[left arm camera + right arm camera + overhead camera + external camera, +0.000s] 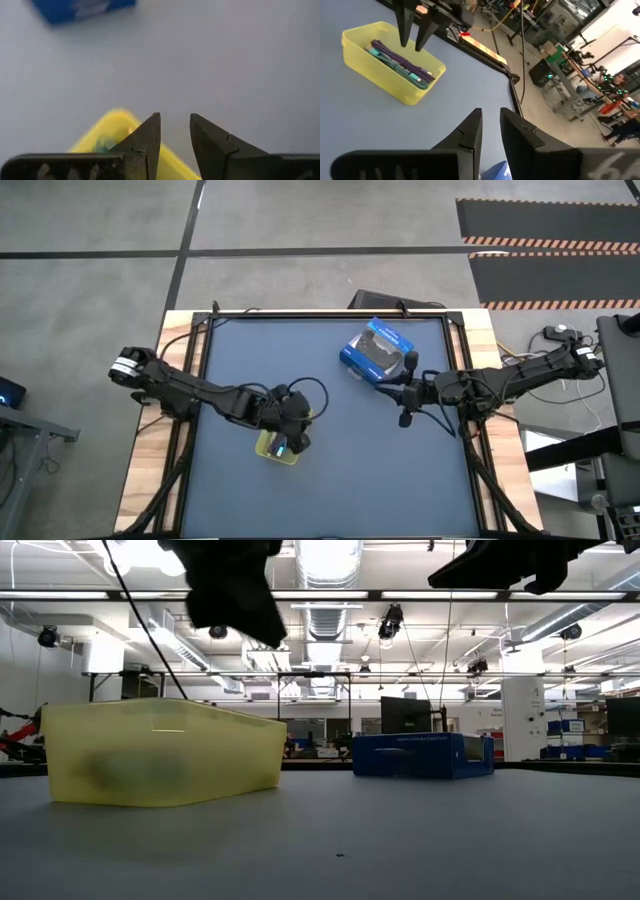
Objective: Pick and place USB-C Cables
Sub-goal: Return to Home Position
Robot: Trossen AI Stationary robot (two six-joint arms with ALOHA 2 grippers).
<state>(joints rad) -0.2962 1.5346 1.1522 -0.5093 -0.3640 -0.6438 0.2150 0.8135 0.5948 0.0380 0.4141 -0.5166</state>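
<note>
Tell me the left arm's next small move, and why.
Probably lift the left gripper straight up and draw it back: its jaws stand open and empty above the yellow tray, where cables lie inside. The right gripper hovers near the blue box.

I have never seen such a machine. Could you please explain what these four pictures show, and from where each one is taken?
It is a robot with two dark arms at a table. One picture looks down from above, one looks level across the table, and one comes from each wrist. The left gripper hangs over a yellow tray holding purple and teal cables; the right gripper is near a blue box. Both pairs of fingers are open and hold nothing.
</note>
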